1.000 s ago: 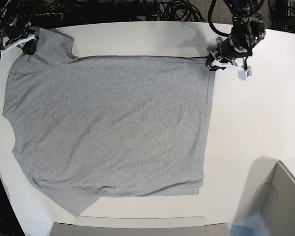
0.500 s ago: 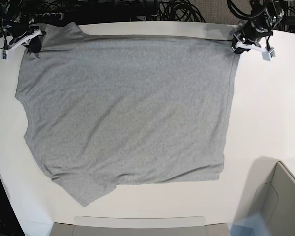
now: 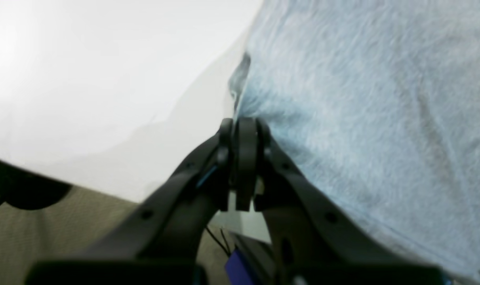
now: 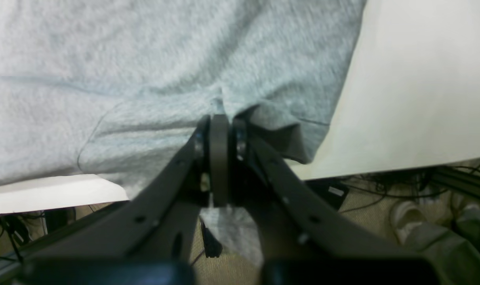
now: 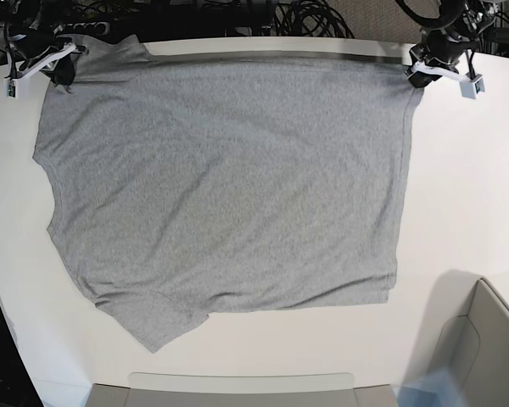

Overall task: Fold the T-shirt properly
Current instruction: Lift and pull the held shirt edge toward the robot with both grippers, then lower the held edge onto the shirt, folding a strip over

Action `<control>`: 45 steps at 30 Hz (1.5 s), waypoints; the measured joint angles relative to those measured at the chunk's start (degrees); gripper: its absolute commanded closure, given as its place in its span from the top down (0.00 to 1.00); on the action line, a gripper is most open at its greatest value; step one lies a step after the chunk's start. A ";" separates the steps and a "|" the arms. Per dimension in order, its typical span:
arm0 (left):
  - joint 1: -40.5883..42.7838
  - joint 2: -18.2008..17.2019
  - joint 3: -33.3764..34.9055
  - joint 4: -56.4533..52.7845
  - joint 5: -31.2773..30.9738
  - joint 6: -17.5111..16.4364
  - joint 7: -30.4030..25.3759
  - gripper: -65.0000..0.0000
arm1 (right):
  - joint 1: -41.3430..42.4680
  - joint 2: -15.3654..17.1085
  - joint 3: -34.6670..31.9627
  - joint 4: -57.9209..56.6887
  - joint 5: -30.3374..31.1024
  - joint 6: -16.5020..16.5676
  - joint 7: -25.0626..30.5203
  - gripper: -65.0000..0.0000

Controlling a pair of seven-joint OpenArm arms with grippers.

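T-shirt [image 5: 229, 186], heather light-grey, lies spread flat across the white table [image 5: 467, 195], plain side up, no lettering visible. One long edge runs along the table's far edge, stretched taut between the two grippers. One short sleeve points toward the near-left corner of the base view, the hem runs down the right side.

Left gripper [image 5: 417, 74] at the far right corner of the base view, jaws pressed together pinching the shirt's hem corner; in its wrist view [image 3: 243, 126] the black fingers [image 3: 246, 142] meet right at the fabric edge with the table beside it.

Right gripper [image 5: 58, 64] at the far left corner of the base view, jaws pressed together pinching the sleeve/shoulder area; its wrist view [image 4: 219, 122] shows fabric bunched and folded around the closed tips, a bit hanging past the table edge.

Cables [image 5: 305, 17] lie behind the table. A grey bin [image 5: 483, 339] sits at the near right corner.
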State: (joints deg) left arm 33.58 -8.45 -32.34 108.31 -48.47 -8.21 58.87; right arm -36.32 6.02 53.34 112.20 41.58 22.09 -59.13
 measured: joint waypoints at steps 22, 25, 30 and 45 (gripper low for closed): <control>1.92 0.04 -4.92 0.22 0.00 -0.20 0.35 0.00 | -2.86 0.42 -5.79 0.81 -0.44 0.02 0.39 0.00; -0.98 0.00 -4.22 0.20 0.42 0.02 0.59 0.00 | -1.53 0.44 -5.79 0.90 -0.52 0.02 0.39 0.00; -4.42 0.00 -4.37 0.22 0.50 0.31 4.00 0.00 | 1.60 0.61 -5.79 0.92 -0.70 0.00 0.44 0.00; -12.74 0.00 -4.44 3.54 0.83 0.44 7.15 0.00 | 6.67 1.09 -13.25 5.18 -13.31 0.02 0.31 0.00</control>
State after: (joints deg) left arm 20.84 -8.45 -36.77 111.85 -47.64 -7.77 66.02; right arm -29.65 7.11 40.10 117.38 28.27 22.11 -58.83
